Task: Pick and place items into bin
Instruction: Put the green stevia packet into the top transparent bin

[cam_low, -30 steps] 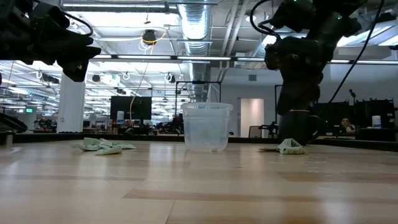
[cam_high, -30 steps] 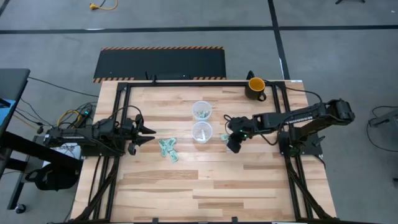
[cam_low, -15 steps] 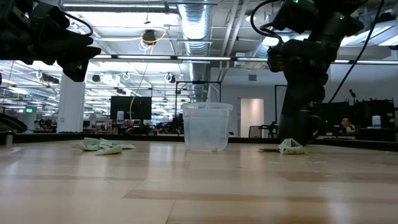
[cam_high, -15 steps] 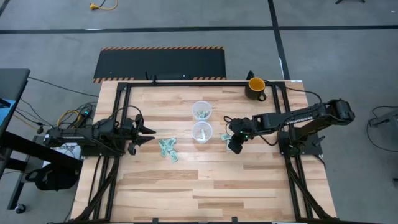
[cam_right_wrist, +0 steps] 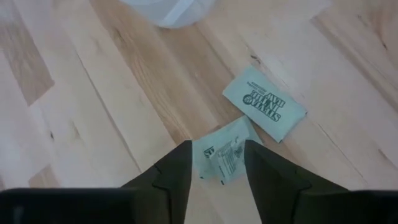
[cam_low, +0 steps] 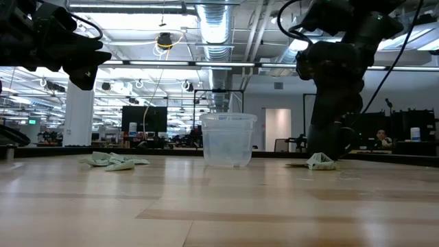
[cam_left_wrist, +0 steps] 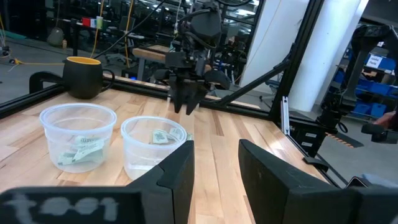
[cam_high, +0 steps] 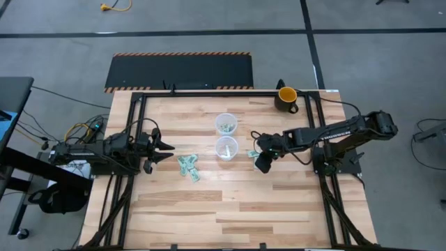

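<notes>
Two green-and-white packets lie flat on the wood by my right gripper (cam_high: 261, 162). In the right wrist view one packet (cam_right_wrist: 224, 155) shows between the open fingers, which point down on either side of it. The other packet (cam_right_wrist: 264, 102) lies just beyond. A small pile of packets (cam_high: 188, 168) lies nearer my left gripper (cam_high: 164, 148), which hangs open above the table's left side. Two clear cups (cam_high: 225, 124) (cam_high: 226, 148) stand mid-table, each with a packet inside, as the left wrist view shows (cam_left_wrist: 78, 149) (cam_left_wrist: 160, 135).
A dark mug with a yellow inside (cam_high: 286, 97) stands by the table's far right corner. Black frame rails (cam_high: 209, 90) run along the far edge and both sides. Bare wood lies across the near half of the table (cam_high: 223, 216).
</notes>
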